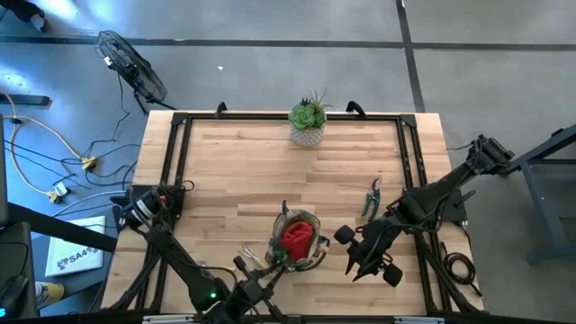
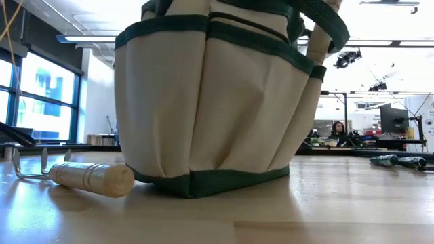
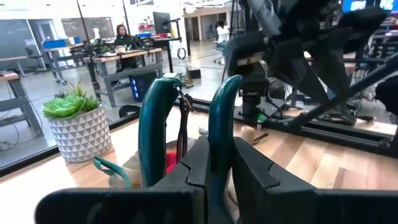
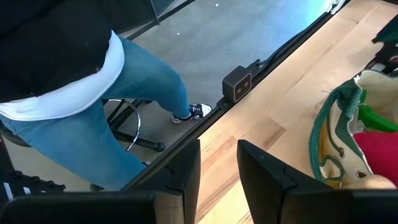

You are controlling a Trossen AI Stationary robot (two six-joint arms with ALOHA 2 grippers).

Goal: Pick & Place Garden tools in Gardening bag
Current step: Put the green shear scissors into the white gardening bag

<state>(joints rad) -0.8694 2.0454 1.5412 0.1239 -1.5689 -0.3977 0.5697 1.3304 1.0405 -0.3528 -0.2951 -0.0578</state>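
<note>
The left pincer is gripping the teal pruner just over the bag. The right pincer, beside the bag, is holding slightly apart, empty.

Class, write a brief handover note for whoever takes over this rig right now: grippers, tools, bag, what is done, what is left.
Left gripper: shut on a teal-handled pruner, close by the gardening bag.
Right gripper: open, empty, beside the bag.
Done: a red item and a green item are in the bag.
Left: drop the held pruner in, then bag the second pruner and the wooden-handled rake, both lying on the table.
</note>
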